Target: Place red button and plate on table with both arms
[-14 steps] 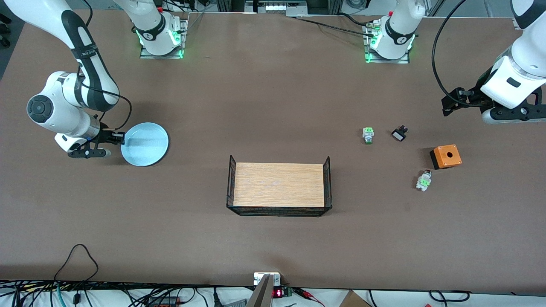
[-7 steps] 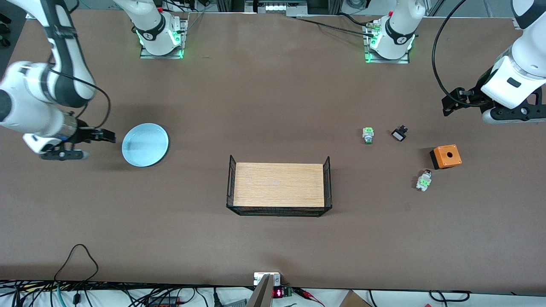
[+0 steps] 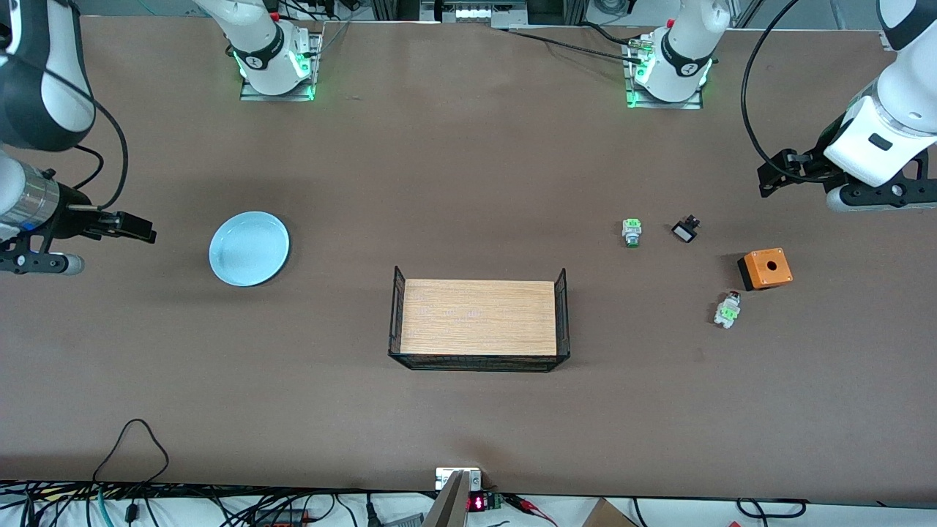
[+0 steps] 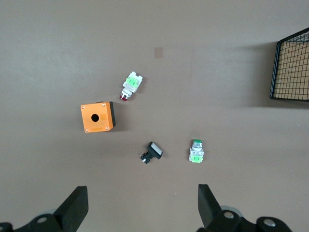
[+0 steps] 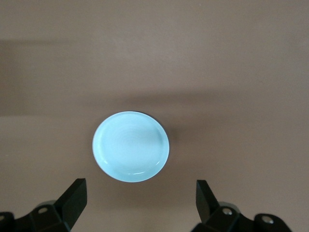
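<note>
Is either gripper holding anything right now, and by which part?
Nothing is held. The right gripper is open beside the plate; the left gripper is open too.

Right arm (image 3: pixel 29 110) cut off by front view's edge. Wire-mesh rack (image 4: pixel 292 70) only partly in left wrist view. Red button (image 3: pixel 727 309): cap too small to resolve from front.

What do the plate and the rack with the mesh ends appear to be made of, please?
The plate looks like glazed ceramic or smooth plastic: uniform pale blue with a soft sheen along its rim; which one is unclear. The rack has a light wood-grain floor, possibly laminate, and black wire-mesh ends, likely coated metal.
</note>
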Controlling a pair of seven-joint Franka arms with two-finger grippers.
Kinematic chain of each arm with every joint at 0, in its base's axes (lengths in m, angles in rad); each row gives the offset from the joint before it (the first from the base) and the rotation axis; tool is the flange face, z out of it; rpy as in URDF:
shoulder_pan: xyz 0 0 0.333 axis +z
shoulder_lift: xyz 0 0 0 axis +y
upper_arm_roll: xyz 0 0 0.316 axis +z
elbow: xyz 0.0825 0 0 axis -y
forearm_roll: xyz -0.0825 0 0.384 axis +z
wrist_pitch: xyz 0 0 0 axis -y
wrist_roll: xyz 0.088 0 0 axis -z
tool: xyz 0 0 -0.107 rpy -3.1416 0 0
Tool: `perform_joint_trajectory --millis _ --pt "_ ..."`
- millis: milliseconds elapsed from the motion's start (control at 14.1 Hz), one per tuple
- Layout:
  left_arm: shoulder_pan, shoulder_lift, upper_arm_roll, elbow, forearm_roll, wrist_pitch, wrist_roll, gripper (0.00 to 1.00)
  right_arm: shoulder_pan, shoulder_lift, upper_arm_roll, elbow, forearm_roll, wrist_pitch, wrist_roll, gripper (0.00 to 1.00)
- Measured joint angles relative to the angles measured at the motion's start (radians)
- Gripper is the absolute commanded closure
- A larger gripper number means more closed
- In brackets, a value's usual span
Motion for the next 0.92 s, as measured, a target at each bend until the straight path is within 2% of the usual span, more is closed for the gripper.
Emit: perform_joint_trajectory --millis 213,356,640,925 --pt "0.000 0.000 0.000 0.000 0.000 -0.004 0.000 0.00 0.022 -0.004 0.001 0.141 -0.001 -0.131 0.014 0.00" --pt "0.000 0.000 0.000 0.000 0.000 -0.004 0.000 0.00 0.021 -0.011 -0.005 0.197 -0.002 -0.190 0.014 0.00" --pt "0.000 0.000 0.000 0.000 0.000 -0.005 0.000 0.00 0.017 -0.027 -0.059 0.210 -0.004 -0.229 -0.066 0.00" --pt "0.000 0.000 0.000 0.000 0.000 -0.006 0.000 0.00 0.018 -0.028 -0.066 0.201 -0.004 -0.222 -0.079 0.00"
